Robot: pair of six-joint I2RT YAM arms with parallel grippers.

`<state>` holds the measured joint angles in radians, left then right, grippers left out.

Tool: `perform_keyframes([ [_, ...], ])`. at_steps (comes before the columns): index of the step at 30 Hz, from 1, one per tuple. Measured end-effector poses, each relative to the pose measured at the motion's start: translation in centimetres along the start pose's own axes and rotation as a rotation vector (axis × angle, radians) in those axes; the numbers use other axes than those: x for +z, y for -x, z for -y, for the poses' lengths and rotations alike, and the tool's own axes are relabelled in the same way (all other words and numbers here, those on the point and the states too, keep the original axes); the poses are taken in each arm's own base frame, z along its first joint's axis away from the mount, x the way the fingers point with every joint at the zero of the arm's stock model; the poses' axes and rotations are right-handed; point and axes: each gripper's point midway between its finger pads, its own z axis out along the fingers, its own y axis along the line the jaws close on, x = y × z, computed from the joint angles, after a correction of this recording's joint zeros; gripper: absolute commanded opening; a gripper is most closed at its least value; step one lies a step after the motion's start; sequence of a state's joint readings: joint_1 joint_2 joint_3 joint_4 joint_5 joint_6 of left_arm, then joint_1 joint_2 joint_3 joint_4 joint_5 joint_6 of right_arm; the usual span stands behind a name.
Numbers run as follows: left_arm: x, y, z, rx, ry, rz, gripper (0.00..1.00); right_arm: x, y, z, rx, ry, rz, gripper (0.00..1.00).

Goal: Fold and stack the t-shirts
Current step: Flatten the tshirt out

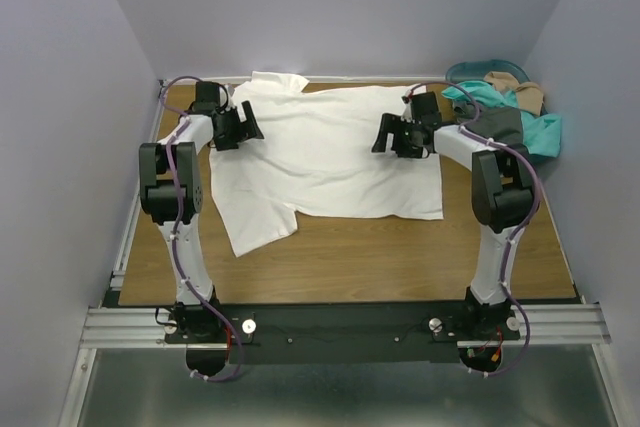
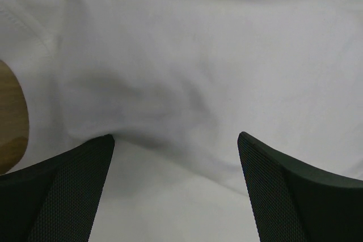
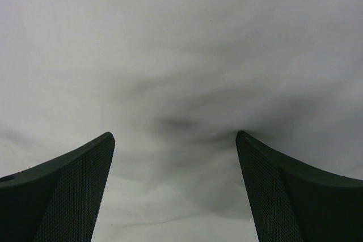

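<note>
A large white t-shirt lies spread flat on the wooden table, sleeves at far left and near left. My left gripper is open, low over the shirt's far left part; white fabric fills its view between the spread fingers. My right gripper is open over the shirt's right part; only white fabric shows between its fingers. The teal, dark grey and tan t-shirts lie heaped at the far right.
A round teal plastic basket stands in the far right corner under the heap. Bare wooden table shows in front of the white shirt. Walls close the table on the left, back and right.
</note>
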<state>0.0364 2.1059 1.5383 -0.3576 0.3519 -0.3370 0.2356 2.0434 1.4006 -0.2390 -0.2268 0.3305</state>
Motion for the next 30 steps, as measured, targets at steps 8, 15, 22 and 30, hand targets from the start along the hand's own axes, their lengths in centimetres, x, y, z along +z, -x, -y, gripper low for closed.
perform_keyframes([
  [8, 2.4, 4.0, 0.2, 0.012, -0.012, 0.043, 0.98, 1.5, 2.0, -0.5, 0.019, 0.014, 0.029, 0.94],
  [15, 4.4, 7.2, 0.3, 0.019, -0.013, 0.071, 0.98, 3.6, 5.0, -1.2, 0.025, 0.033, 0.067, 0.94],
  [22, 5.2, 8.7, 0.5, 0.026, -0.023, 0.091, 0.98, 5.4, 7.3, -1.7, 0.019, 0.047, 0.083, 0.94],
  [30, 4.6, 8.9, 0.7, 0.056, -0.024, 0.103, 0.98, 5.4, 7.4, -1.7, -0.005, 0.049, 0.063, 0.94],
])
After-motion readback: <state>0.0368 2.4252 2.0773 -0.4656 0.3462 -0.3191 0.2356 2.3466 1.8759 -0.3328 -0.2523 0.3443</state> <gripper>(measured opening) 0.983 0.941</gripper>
